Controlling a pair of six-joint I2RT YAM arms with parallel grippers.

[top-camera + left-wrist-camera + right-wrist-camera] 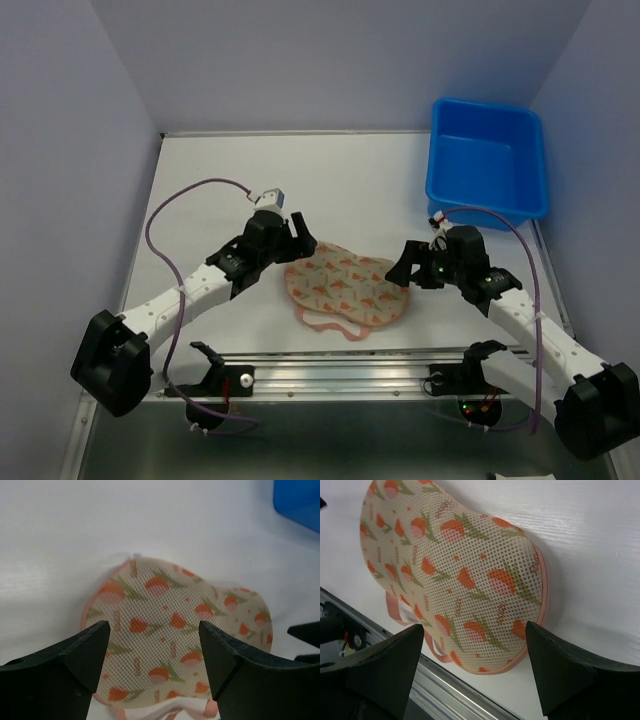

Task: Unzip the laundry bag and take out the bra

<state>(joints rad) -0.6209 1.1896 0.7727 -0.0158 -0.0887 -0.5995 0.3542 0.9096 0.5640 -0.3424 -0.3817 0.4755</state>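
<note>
The laundry bag (345, 288) lies flat and closed on the white table between my two arms, cream mesh with orange-pink print, pink edging and a pink strap (325, 322) at its near side. It is in the left wrist view (175, 630) and the right wrist view (455, 575). My left gripper (296, 232) is open just beyond the bag's left lobe, fingers (80, 650) spread above it. My right gripper (402, 268) is open at the bag's right edge, fingers (560, 665) either side of the right lobe. The bra is hidden.
A blue plastic tub (487, 160) stands at the back right, its corner also in the left wrist view (300, 500). A metal rail (340, 370) runs along the table's near edge, also in the right wrist view (450, 690). Purple walls surround the table.
</note>
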